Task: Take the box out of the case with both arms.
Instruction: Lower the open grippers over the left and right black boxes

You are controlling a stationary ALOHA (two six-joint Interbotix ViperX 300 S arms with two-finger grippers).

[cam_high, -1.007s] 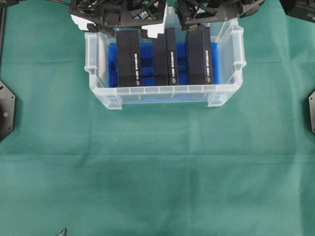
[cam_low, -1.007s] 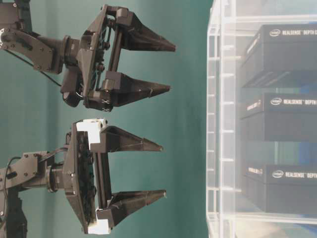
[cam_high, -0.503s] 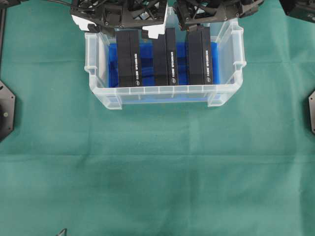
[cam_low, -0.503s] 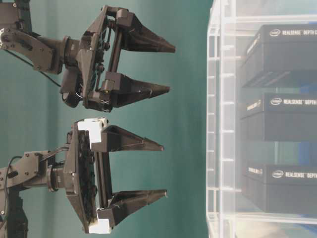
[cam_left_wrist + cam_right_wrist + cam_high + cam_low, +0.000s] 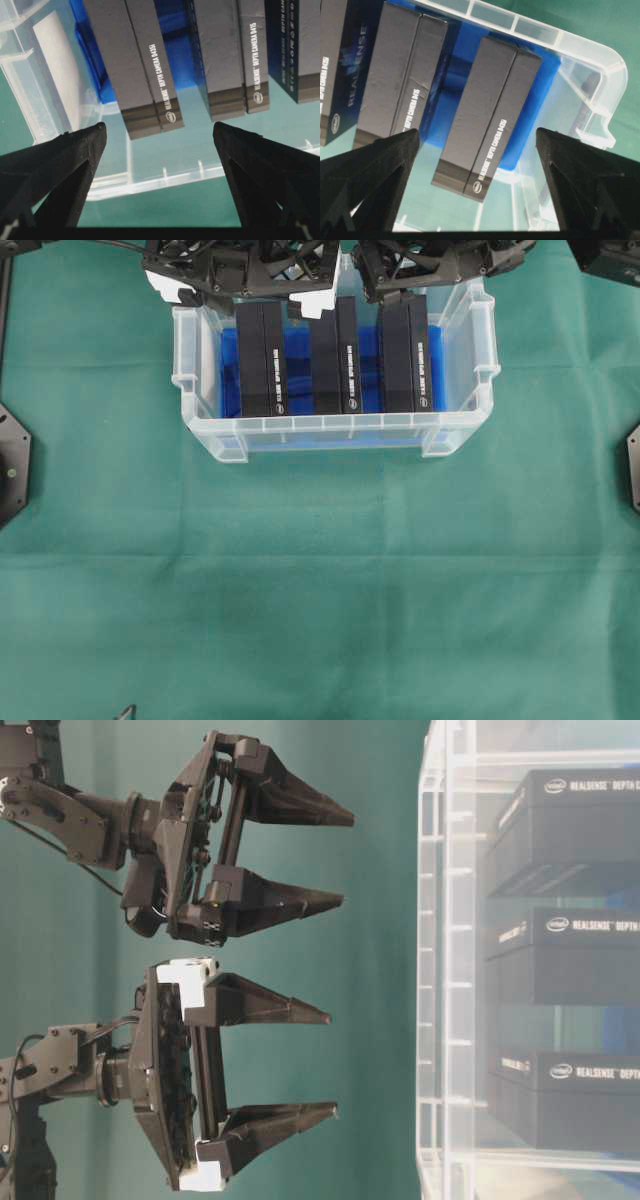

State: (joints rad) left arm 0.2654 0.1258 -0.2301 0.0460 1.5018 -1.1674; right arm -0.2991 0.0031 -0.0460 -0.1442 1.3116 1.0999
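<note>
Overhead, the case (image 5: 330, 430) sits on the green cloth (image 5: 320, 580) toward the far edge, its blue sheet (image 5: 232, 370) lining the bottom; three black boxes stand on edge inside it, side by side with gaps between them: the left box (image 5: 262, 358), the middle box (image 5: 335, 355) and the right box (image 5: 405, 353); white lettering runs down the upper edge of each. Both arms crowd in at the top of this view, over the far rim of the case; the left gripper (image 5: 262, 1065), the one with white corner pieces, shows its two dark fingers spread wide apart with nothing between them in the table-level view; the right gripper (image 5: 300, 855) hangs alongside it, fingers likewise splayed and holding nothing; in that view both point toward the clear wall of the case and stand apart from it. From the left wrist, the fingers (image 5: 55, 165) frame the left box with its lettered end between them, untouched; the middle box lies just to its right. From the right wrist, the fingers (image 5: 370, 170) straddle the right box, again clear of it; how high the tips hover above the boxes is hard to judge from these angles. All three boxes rest inside the case.
</note>
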